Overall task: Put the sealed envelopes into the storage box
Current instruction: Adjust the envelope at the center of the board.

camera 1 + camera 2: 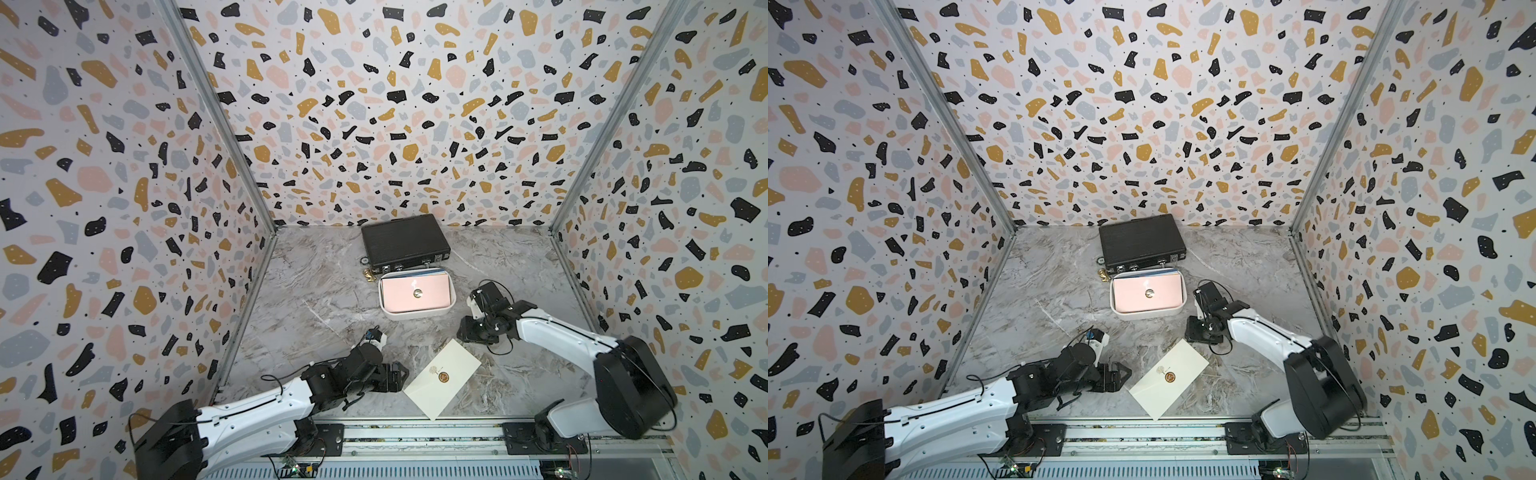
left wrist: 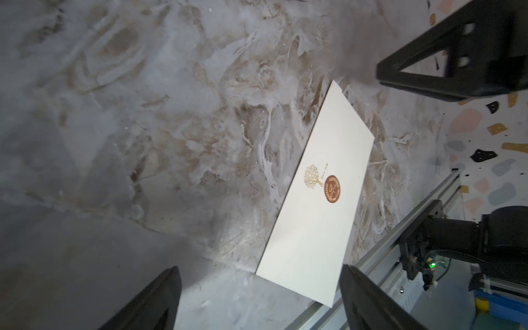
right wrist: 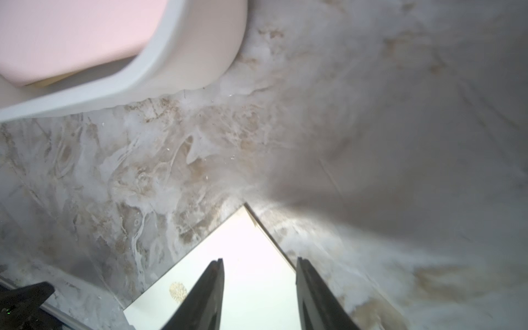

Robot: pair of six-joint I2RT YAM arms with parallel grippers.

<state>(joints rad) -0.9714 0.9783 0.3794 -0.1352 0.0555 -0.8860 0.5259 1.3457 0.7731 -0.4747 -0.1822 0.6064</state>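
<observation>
From where I stand, both top views show the cream envelope lying flat and skewed on the marble counter, seal up, its nearest corner reaching the counter's front edge by the metal rail. The left end effector sits low just beside the envelope's left corner, and the right end effector hangs near its far corner. Further back the storage box stands with a pink envelope on top inside it and edges of other envelopes showing along its far side. The black briefcase lies closed right behind the box, about touching it. Open counter spreads to the left and right of the box, and between the box and the cream envelope. In the left wrist view the left end effector's fingers stand wide apart with nothing between them but counter and the envelope's nearest corner, which slightly overhangs the rail. In the right wrist view the right end effector's jaws are partly apart and holding nothing, with the envelope's far corner lying flat beneath and between them. A rounded corner of the box rises beyond across bare counter, pink showing inside
</observation>
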